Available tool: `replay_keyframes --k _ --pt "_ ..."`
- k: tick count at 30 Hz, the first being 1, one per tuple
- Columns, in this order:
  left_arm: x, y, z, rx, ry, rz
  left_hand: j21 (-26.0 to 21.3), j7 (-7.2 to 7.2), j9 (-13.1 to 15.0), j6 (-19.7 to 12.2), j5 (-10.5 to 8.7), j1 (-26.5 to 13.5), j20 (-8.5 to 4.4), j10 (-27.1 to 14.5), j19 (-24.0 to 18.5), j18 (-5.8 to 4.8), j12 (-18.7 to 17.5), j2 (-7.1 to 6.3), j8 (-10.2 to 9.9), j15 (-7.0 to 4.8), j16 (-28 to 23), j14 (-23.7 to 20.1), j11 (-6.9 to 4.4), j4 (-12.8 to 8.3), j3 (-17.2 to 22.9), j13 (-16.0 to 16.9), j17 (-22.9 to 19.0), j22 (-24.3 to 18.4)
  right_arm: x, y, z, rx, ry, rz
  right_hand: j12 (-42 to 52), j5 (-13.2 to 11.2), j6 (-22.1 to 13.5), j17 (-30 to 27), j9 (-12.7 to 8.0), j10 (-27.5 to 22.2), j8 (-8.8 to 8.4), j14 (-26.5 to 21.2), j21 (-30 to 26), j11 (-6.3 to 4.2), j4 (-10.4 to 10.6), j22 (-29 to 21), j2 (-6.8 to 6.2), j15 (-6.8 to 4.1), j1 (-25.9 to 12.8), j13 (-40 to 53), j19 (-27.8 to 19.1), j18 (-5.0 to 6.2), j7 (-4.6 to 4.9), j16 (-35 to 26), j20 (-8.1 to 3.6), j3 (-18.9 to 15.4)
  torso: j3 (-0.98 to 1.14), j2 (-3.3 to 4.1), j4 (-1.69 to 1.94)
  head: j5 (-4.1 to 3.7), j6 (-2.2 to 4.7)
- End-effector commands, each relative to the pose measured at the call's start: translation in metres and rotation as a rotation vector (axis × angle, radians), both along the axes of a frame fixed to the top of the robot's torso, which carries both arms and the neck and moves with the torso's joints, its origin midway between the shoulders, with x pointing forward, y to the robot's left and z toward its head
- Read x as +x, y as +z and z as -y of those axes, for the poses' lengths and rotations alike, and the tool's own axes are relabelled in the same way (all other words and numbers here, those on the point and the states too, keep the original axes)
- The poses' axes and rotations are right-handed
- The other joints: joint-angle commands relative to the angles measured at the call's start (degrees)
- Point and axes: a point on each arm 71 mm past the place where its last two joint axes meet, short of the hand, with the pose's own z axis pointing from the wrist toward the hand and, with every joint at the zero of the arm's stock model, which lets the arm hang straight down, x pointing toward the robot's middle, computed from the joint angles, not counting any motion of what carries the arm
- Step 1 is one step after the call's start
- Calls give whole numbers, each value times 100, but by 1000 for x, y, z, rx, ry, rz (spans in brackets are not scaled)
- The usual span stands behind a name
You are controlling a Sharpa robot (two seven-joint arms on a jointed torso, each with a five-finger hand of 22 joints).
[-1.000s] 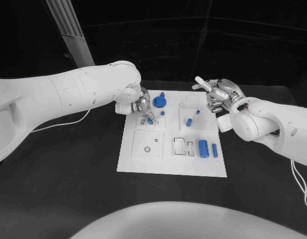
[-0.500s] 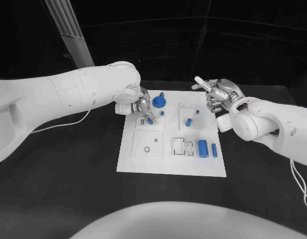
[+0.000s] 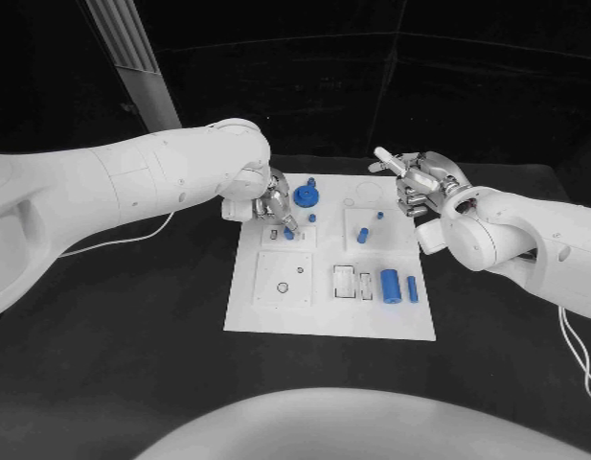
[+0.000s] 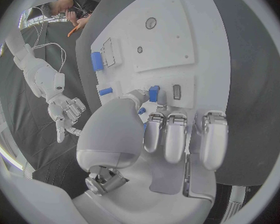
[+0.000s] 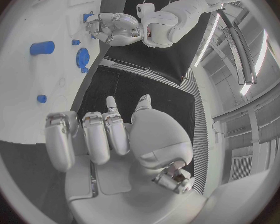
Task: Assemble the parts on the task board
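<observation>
The white task board (image 3: 326, 311) lies mid-table. At its far left corner my left hand (image 3: 270, 203) pinches a small blue peg (image 3: 289, 231) between thumb and finger, the peg's lower end at the board; the left wrist view shows the peg (image 4: 154, 93) just past the fingertips (image 4: 155, 120). A blue gear-like disc (image 3: 307, 198) stands right beside that hand. My right hand (image 3: 417, 182) hovers over the board's far right corner, fingers apart and holding nothing. A short blue cylinder (image 3: 364, 235) lies between the hands.
A thick blue cylinder (image 3: 392, 286) and a thin blue bar (image 3: 413, 287) lie near the board's right edge, next to rectangular slots (image 3: 345, 281). A square plate with a hole (image 3: 284, 278) sits on the near left. Black table surrounds the board.
</observation>
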Motion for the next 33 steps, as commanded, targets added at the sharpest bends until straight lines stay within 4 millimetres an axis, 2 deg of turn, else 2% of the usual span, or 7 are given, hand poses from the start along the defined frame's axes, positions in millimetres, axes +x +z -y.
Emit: replay_keyframes --k 1,30,33 --pt "-1 -1 0 -7 -1 2 23 -9 134 14 -4 40 43 586 583 -38 14 24 7 -12 17 606 7 -207 235 1506 1509 1508 0 1 -1 2 9 5 15 36 -31 1508 -5 596 15 616 18 -23 19 1509 -7 -31 68 1508 594 -41 250 14 -38 18 -3 1 1 2 -1" --pt "-1 -2 1 -9 2 5 23 5 167 10 3 49 53 586 583 -38 14 14 7 -2 17 606 19 -244 303 1506 1509 1508 0 1 -1 2 9 5 15 35 -39 1508 -15 596 14 616 18 -20 30 1509 -3 -29 64 1508 594 -41 253 14 -36 10 1 -3 -2 -5 -1" --pt "-1 -2 1 -6 -1 0 23 9 202 5 -142 -13 64 586 583 -38 14 -3 -1 9 17 606 27 -227 324 1506 1509 1508 0 1 -1 2 9 5 15 35 -39 1508 -15 596 14 616 18 -20 30 1509 -3 -29 64 1508 594 -41 253 14 -36 10 -2 -2 -4 -2 -1"
